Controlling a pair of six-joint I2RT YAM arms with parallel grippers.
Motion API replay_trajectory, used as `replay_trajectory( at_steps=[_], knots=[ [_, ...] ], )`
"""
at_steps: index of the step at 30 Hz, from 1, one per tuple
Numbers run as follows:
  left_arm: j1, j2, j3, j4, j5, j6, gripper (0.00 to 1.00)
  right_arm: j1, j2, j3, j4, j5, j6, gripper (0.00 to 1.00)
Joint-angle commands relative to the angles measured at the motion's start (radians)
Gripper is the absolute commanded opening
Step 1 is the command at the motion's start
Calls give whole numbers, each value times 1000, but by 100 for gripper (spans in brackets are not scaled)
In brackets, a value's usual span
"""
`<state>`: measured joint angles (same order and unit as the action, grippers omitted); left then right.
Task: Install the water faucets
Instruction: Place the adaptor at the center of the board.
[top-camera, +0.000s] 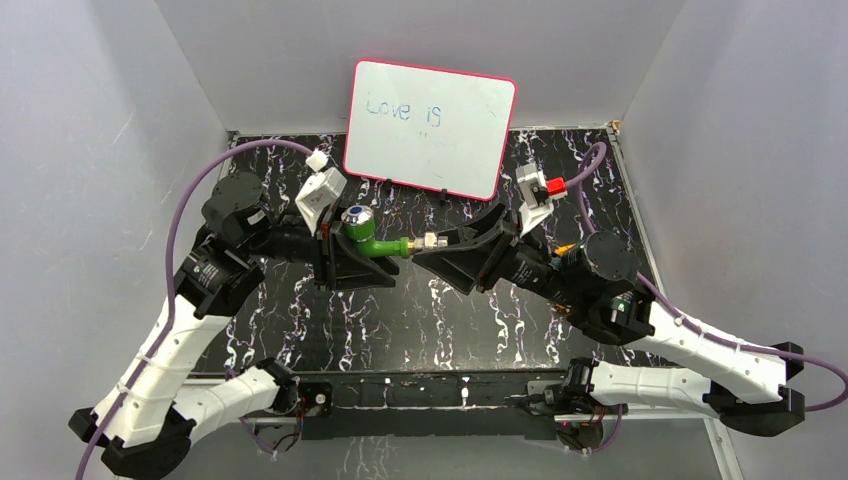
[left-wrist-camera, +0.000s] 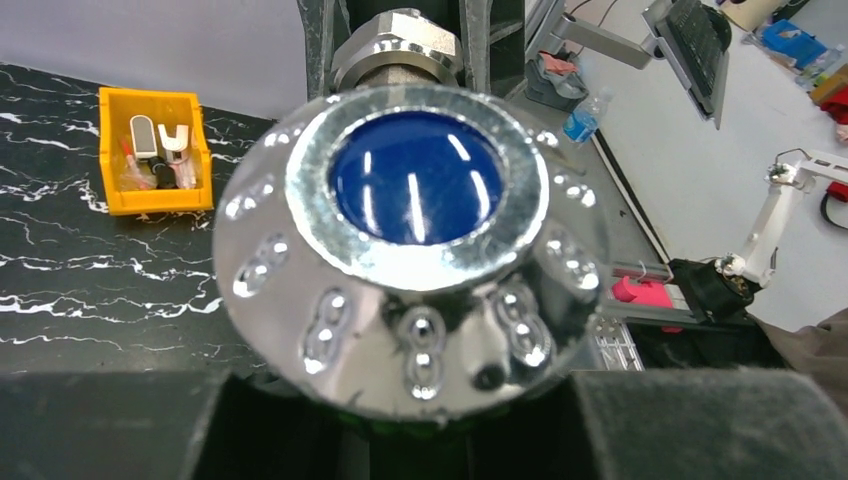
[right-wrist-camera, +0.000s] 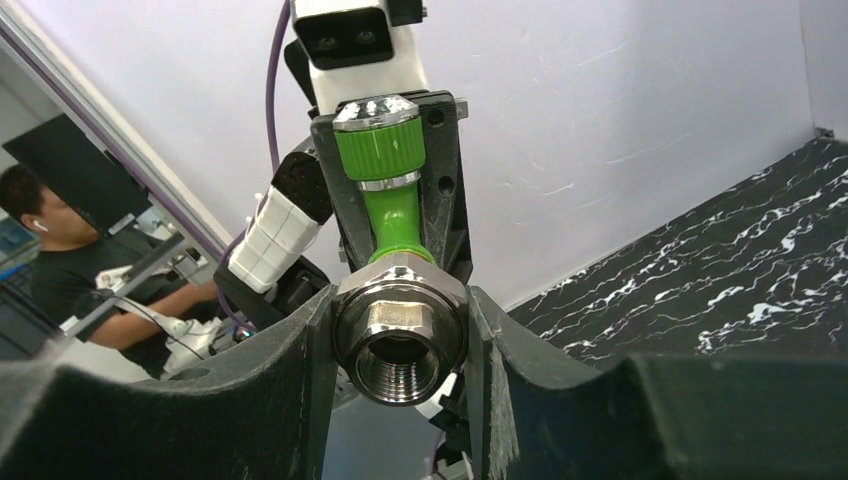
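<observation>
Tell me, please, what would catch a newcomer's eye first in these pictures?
The bright green faucet is held up between the two arms at the centre of the top view, the left gripper shut on its knob end and the right gripper clamping its silver threaded fitting. Behind it stands a pink-rimmed whiteboard reading "Love is". The blue-and-silver knob fills the left wrist view.

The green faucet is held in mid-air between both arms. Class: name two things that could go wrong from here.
One: the right fingers pinch only the silver fitting, from two sides; a twist could make it slip. Two: the faucet hangs above the table, between both arms; if the left fingers loosen, it may drop.
</observation>
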<state>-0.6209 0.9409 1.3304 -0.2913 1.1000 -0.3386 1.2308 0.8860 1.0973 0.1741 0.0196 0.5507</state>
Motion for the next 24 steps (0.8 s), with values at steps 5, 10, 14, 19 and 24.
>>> replay_trajectory(
  at_steps=[5, 10, 14, 19, 24],
  knots=[
    [-17, -36, 19, 80, -16, 84, 0, 2, 35, -30, -65, 69, 157, 0],
    [-17, -51, 9, 83, -20, 122, 0, 2, 25, -33, -63, 91, 219, 0],
    [-16, -68, 0, 93, -29, 163, 0, 2, 29, -16, -85, 98, 249, 0],
    [-17, -81, -10, 97, -18, 218, 0, 2, 32, -3, -98, 86, 265, 0],
    [-17, -86, -20, 97, 7, 275, 0, 2, 32, 14, -118, 64, 266, 0]
  ],
)
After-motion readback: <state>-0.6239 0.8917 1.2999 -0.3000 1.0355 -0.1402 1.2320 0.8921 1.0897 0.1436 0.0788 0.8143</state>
